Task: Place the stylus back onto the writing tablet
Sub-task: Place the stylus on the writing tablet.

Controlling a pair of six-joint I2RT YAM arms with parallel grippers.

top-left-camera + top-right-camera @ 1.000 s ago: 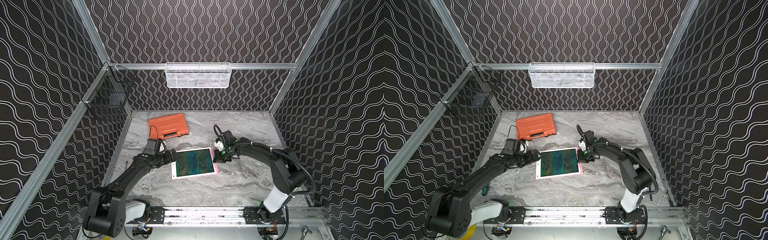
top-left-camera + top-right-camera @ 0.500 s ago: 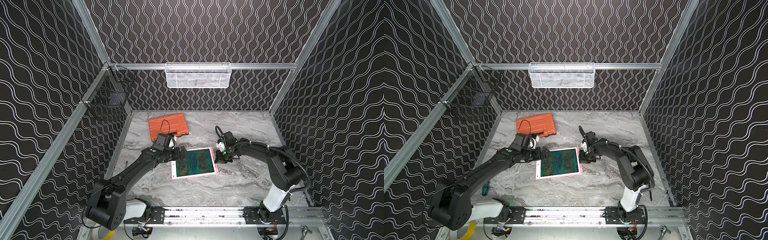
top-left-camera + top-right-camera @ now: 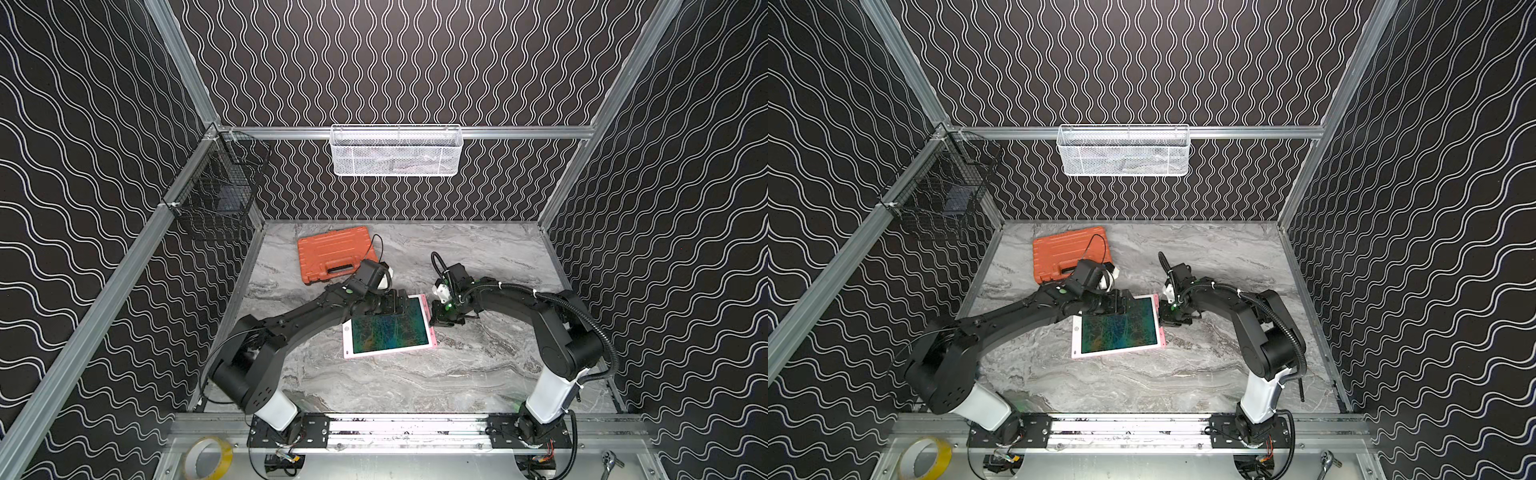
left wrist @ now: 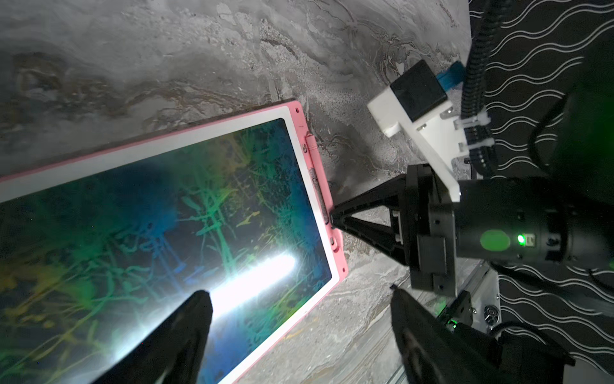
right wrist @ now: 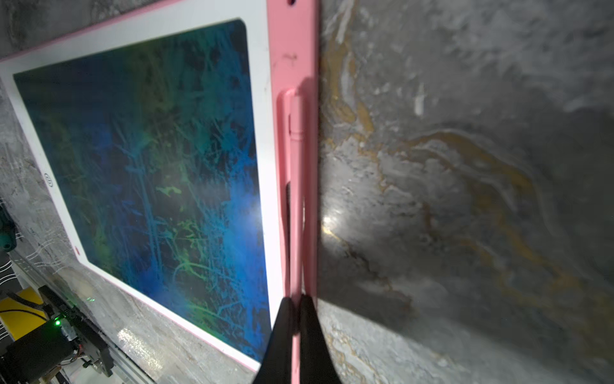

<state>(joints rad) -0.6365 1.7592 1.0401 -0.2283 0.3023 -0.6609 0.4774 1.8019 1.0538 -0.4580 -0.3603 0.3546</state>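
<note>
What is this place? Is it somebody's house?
Probably not. It looks like a robot test booth: a left arm and a right arm bolted to a metal rail, with wavy-patterned walls boxing in a small marbled table.

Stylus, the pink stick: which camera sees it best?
The right wrist view: it shows the stylus close up, lying along the pink edge of the writing tablet, pinched by the right gripper. The left wrist view shows most of it too; in both top views it blends into that edge.
</note>
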